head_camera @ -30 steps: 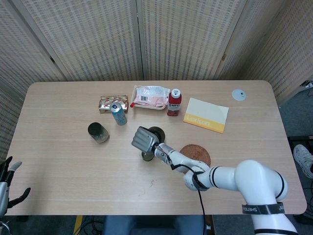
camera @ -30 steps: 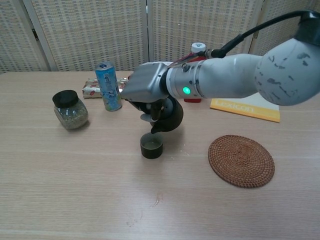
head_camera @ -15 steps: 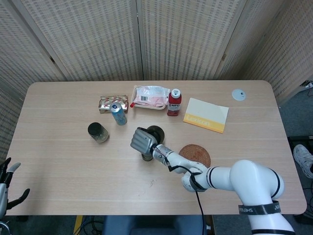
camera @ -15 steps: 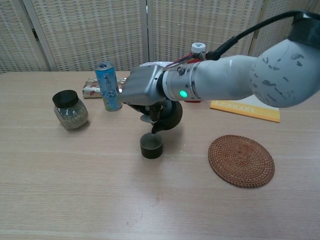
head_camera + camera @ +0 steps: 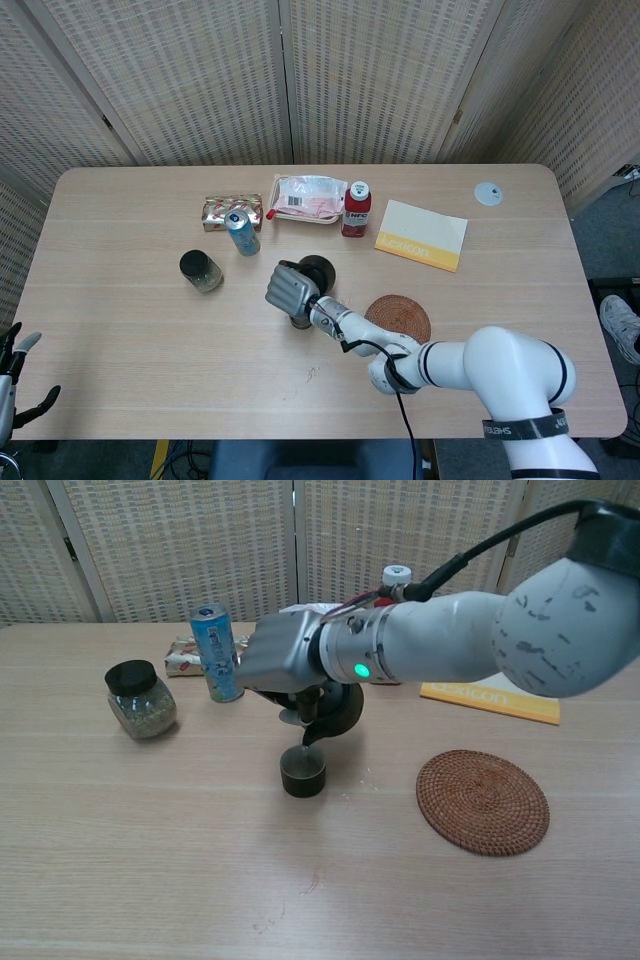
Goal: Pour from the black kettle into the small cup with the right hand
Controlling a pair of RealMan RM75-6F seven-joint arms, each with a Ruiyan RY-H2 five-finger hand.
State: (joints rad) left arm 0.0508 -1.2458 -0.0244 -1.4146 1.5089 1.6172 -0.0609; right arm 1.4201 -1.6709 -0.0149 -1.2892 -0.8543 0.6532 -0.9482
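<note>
My right hand (image 5: 283,663) grips the black kettle (image 5: 338,710) and holds it tilted above the table, spout down. The spout tip hangs just over the small dark cup (image 5: 303,771), which stands on the table below. In the head view the right hand (image 5: 288,289) covers most of the cup, and the black kettle (image 5: 318,270) shows behind it. Whether liquid is flowing cannot be told. My left hand (image 5: 14,372) hangs at the bottom left beside the table with its fingers spread, holding nothing.
A woven round coaster (image 5: 483,801) lies right of the cup. A jar with a black lid (image 5: 139,700) and a blue can (image 5: 216,652) stand to the left. Behind are a red bottle (image 5: 356,209), a snack packet (image 5: 310,197), a yellow booklet (image 5: 421,234).
My right hand and the kettle have barely moved and are still over the cup. The left hand has barely moved.
</note>
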